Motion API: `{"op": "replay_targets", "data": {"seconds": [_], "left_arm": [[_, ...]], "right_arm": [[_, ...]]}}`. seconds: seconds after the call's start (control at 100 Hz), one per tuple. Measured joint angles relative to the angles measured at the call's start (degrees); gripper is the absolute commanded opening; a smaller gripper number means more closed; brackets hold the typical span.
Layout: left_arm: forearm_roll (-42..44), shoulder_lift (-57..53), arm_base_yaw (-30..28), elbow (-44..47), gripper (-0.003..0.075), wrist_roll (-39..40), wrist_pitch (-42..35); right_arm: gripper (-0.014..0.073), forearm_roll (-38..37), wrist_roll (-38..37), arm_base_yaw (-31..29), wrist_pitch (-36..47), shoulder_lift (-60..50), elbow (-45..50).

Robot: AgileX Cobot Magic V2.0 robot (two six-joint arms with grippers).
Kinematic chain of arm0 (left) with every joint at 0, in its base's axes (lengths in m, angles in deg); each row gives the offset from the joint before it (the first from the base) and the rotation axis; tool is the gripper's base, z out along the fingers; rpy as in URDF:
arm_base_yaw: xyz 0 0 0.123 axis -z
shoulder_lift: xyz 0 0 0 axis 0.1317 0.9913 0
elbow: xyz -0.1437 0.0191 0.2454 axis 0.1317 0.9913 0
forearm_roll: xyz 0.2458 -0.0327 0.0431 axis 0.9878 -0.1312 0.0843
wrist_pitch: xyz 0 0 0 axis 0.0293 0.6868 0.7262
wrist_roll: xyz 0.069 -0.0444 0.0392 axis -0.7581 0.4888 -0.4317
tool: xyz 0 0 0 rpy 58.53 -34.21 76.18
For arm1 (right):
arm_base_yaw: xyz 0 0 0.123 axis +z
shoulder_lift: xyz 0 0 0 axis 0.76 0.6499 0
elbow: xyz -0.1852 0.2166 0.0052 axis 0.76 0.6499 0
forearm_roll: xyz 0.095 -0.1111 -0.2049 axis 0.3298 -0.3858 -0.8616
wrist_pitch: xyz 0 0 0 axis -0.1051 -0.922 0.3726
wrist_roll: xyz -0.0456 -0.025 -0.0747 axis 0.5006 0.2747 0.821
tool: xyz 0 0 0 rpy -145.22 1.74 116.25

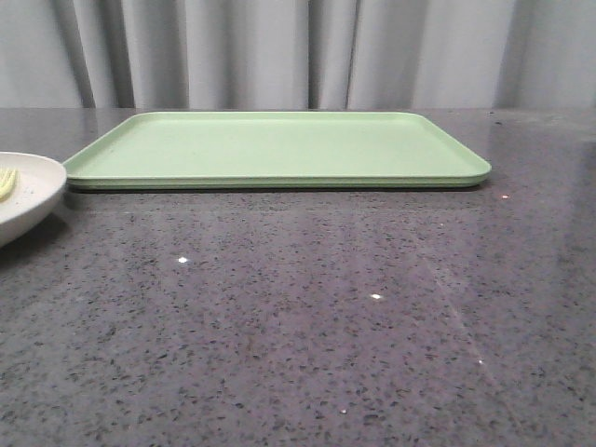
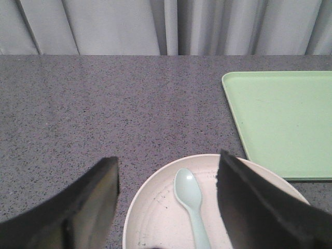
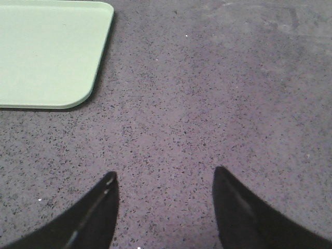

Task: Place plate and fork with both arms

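At the far left edge of the dark speckled tabletop (image 1: 307, 317) sits the plate (image 1: 28, 191), cream-white with fine specks, cut off by the edge of the front view and just clear of the tray's near left corner. On its inner surface the pale-yellow tines of the fork (image 1: 8, 181) show — the rest of the fork is out of sight. The left wrist view shows a pale blue-grey spoon (image 2: 192, 202) lying in the same plate, bowl pointing toward the curtain (image 1: 298, 51). The left gripper (image 2: 167, 179) hangs over the plate with its two black fingers (image 2: 96, 194) spread wide, one over bare table and the other over the plate's rim; it holds nothing. Further right, toward the back edge of the table, lies the flat light-green tray (image 1: 279, 149), long side facing the robot, nothing on it. To the right of the tray, the right gripper (image 3: 165, 179) hovers over bare stone near the tray's rounded near right corner — its fingers (image 3: 236, 199) likewise wide apart and empty.
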Motion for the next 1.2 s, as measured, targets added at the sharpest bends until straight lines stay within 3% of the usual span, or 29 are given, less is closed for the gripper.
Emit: {"op": "replay_targets", "data": {"seconds": [0.48,0.74,0.99,1.2], "left_arm": [[-0.41,0.00,0.00,0.00,0.0488,0.00,0.00],[-0.50,0.58,0.00,-1.80,0.0438,1.13,3.02],[-0.30,9.59,-0.70,-7.39,0.0438,3.00,10.32],[-0.17,17.77,-5.38,-10.41,0.0440,3.00,13.59]], "right_arm": [[0.0478,0.73,0.00,0.00,-0.57,0.00,0.00],[0.0478,1.07,0.00,0.00,-0.57,0.00,0.00],[0.0478,1.07,0.00,0.00,-0.70,0.00,0.00],[0.0478,1.07,0.00,0.00,-0.81,0.00,0.00]]}}
